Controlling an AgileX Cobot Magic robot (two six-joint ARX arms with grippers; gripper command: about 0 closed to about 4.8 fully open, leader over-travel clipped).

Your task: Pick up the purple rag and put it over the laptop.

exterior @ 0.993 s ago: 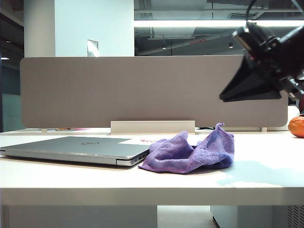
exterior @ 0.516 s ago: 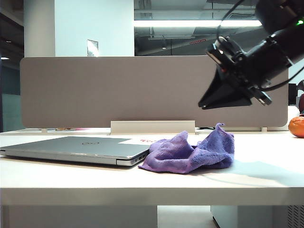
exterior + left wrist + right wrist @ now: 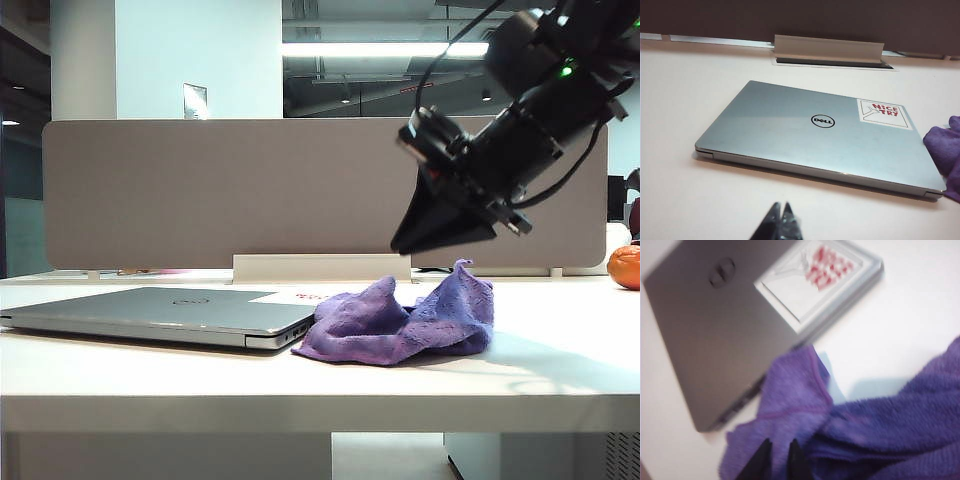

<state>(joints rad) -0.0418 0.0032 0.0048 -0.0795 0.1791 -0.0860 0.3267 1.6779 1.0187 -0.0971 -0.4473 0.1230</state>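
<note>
The left hand is held well above the worktop, its two dark fingertips pressed together with nothing between them. It shows only in its own wrist view, not in the exterior one. Beyond it lies the laptop, shut and flat, lid up, with a round logo in the middle of the lid and a white sticker with red lettering at one far corner.

In the exterior view the laptop lies on the left part of the worktop, with ports showing on the side edge that faces the rag. The rag sits crumpled in a heap just beside that edge, one fold reaching up to the laptop's corner; whether it touches the corner I cannot tell. One peak of the rag stands up on its right side.

The right hand hovers above the rag, clear of it, tilted down and to the left on its dark arm. In the right wrist view its fingertips stand a narrow gap apart, nearly closed, empty, with the rag directly below them and the laptop just past it.

Behind the worktop stands a grey divider panel, and at the far right edge an orange fruit rests on the worktop, well apart from the right hand.
</note>
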